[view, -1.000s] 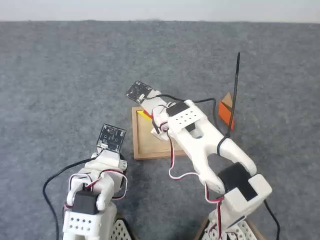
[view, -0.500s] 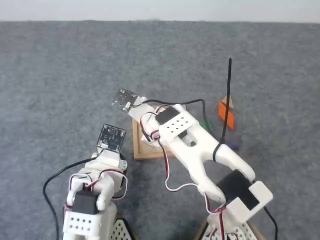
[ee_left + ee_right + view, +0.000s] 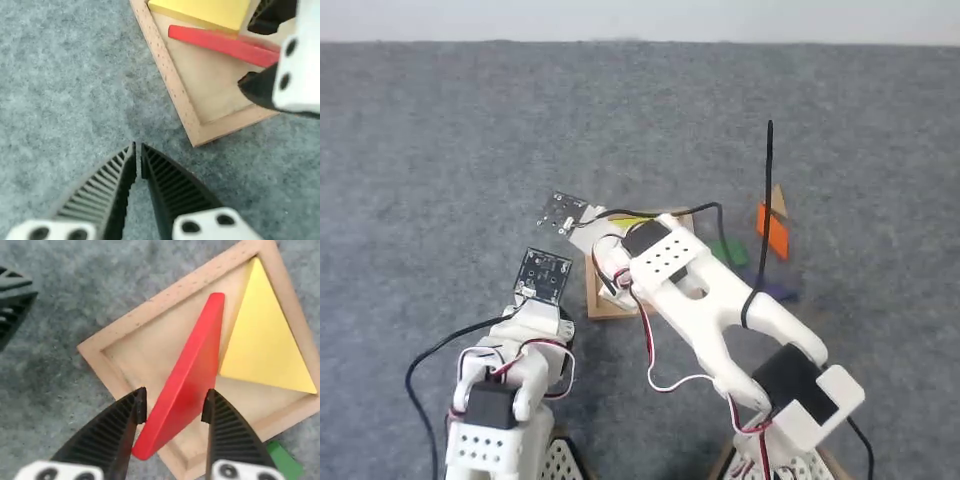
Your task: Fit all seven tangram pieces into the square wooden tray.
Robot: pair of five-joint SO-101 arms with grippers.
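Observation:
The square wooden tray [image 3: 150, 305] lies on the grey mat. A yellow triangle [image 3: 260, 335] lies flat in it. A red piece [image 3: 190, 380] stands tilted on edge inside the tray, one end against the yellow triangle, and my right gripper [image 3: 174, 407] is open around it. In the high view the right arm [image 3: 670, 265] covers most of the tray [image 3: 605, 303]. My left gripper [image 3: 138, 148] is shut and empty over the mat, just off the tray's near corner [image 3: 200, 135].
Loose pieces lie right of the tray: an orange one [image 3: 772, 230], a tan triangle [image 3: 778, 198], a green one [image 3: 728, 250] and a purple one [image 3: 775, 293]. A black cable [image 3: 765, 210] rises beside them. Open mat lies left of and beyond the tray.
The right arm has swung left over the tray with the red piece, uncovering the green and purple pieces. The left arm has not moved.

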